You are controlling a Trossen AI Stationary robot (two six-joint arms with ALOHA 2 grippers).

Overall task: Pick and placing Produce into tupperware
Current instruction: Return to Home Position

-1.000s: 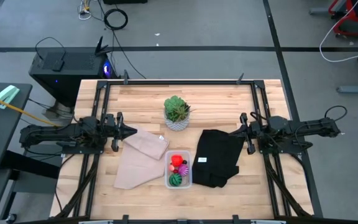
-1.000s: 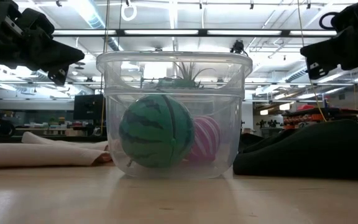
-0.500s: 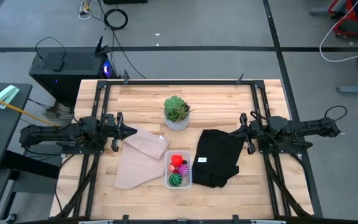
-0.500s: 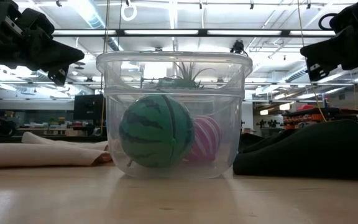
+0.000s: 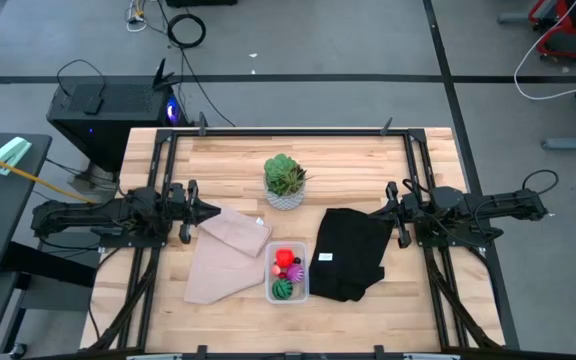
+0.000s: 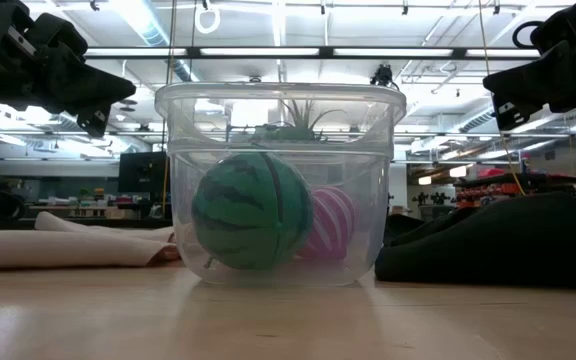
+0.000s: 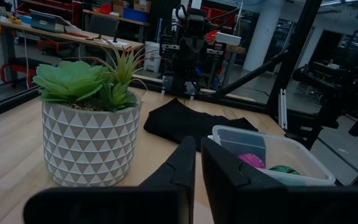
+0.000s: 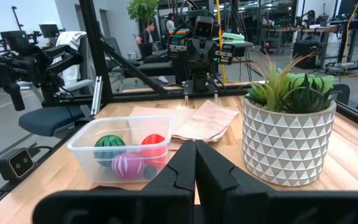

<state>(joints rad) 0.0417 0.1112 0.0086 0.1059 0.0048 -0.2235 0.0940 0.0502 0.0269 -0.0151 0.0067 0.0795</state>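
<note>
The left gripper (image 5: 206, 211), fingers nearly together and empty, hangs above a corner of the tan cloth (image 5: 218, 262), and the right gripper (image 5: 386, 212), fingers pressed together and empty, mirrors it over the edge of the black cloth (image 5: 353, 255), a parked pose that suits arms with nothing left to carry. Between the two and well apart from both, the tupperware (image 5: 271, 291) on the surface (image 5: 228, 160) holds the produce, a dark green striped ball (image 5: 283, 288), a red piece (image 5: 285, 257) and a magenta striped ball (image 5: 295, 271), so the filling looks done
</note>
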